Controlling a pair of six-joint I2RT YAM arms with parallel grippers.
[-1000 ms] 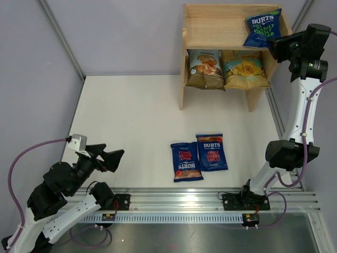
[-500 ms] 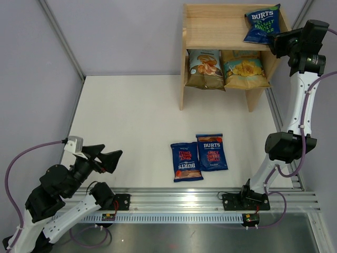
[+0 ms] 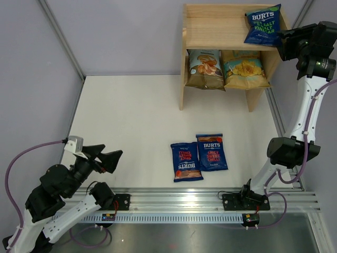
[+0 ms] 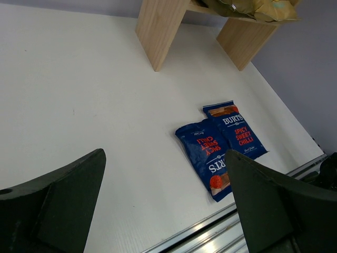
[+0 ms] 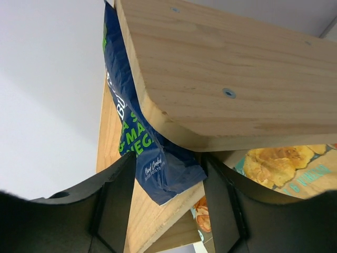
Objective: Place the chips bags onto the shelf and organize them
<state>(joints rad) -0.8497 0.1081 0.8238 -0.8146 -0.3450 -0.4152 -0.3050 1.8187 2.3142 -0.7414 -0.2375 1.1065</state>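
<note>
1. Top external view: I find the shelf (image 3: 216, 26) at 1 o'clock on the table (image 3: 131, 116). A BURTS sea salt vinegar bag (image 3: 262, 26) sits at the top tier's 3 o'clock end.
2. On the lower tier, the tan-and-teal bag (image 3: 204, 68) and the light-blue-and-olive bag (image 3: 244, 68) stand side by side.
3. Right gripper (image 3: 280, 39): jaws apart, with the vinegar bag's lower corner between the fingers. I cannot tell whether they touch it.
4. The inverted spicy sweet chilli bag (image 3: 186, 161) and the upright-reading spicy sweet chilli bag (image 3: 211, 152) lie flat, touching, at 5 o'clock.
5. Left gripper (image 3: 114, 151): jaws spread wide, over the table at 8 o'clock.
</note>
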